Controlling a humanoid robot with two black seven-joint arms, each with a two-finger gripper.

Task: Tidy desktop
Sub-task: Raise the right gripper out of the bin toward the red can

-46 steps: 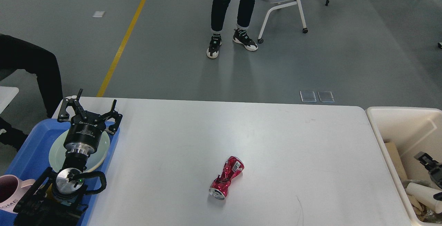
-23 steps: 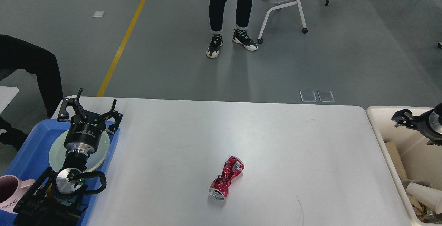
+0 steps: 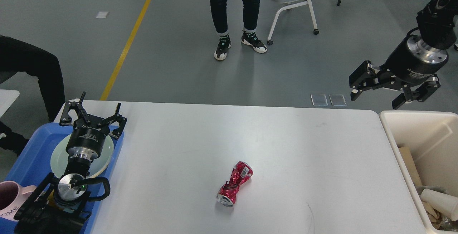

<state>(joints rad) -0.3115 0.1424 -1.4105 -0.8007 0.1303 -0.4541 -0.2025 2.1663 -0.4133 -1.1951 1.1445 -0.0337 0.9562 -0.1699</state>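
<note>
- The desktop (image 3: 286, 144) fills the near and middle of the head view; white, matte, rounded far corners, with a few faint scuffs.
- A crushed red can (image 3: 234, 184) lies on its side on the desktop, slightly left of centre and toward the near edge, its open silver end facing near.
- The blue tray (image 3: 27, 159) sits at the left end, overlapping the desktop's left edge. It holds a pale plate (image 3: 103, 155); a pink mug (image 3: 9, 198) stands at the tray's near-left corner.
- The left gripper (image 3: 93, 114) hangs over the far part of the tray, above the plate. Fingers spread apart, nothing between them: released.
- The beige bin (image 3: 391, 126) stands just beside the desktop's right edge. Inside: a white paper cup (image 3: 438, 201), a piece of cardboard (image 3: 408, 166) and crumpled scraps.
- The right gripper (image 3: 391, 96) is raised beyond the desktop's far right corner, above the bin's far-left corner. Fingers spread wide and empty: released.
- A person's legs (image 3: 232, 12) and an office chair (image 3: 297, 1) stand on the grey floor beyond the desktop.
</note>
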